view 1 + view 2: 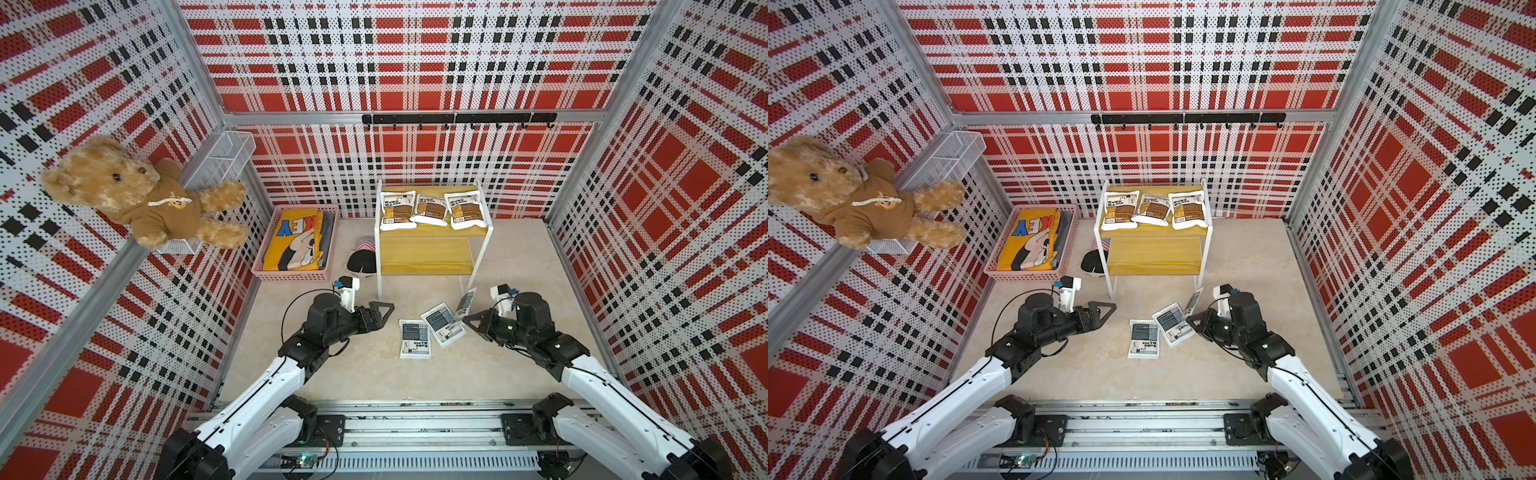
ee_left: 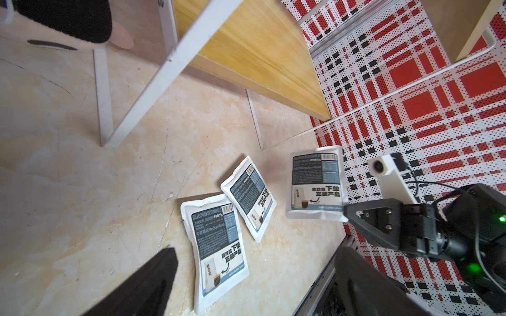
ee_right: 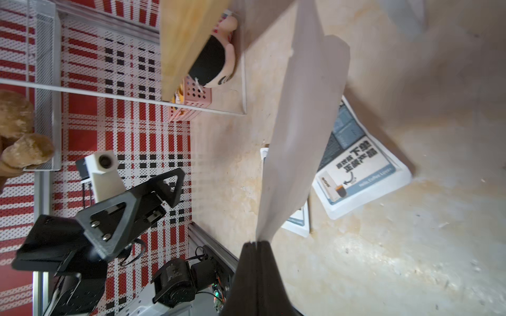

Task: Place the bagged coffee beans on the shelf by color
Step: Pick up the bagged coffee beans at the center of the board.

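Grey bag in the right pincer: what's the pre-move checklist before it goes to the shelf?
1. Right pincer shut on the edge of the grey bag: ok.
2. Lower board bare, with room for the bag: ok.
3. Upper board holds only the three brown bags: ok.
4. Gap between the held bag and the front leg: cannot tell.
5. Left pincer open, empty and off to the side: ok.
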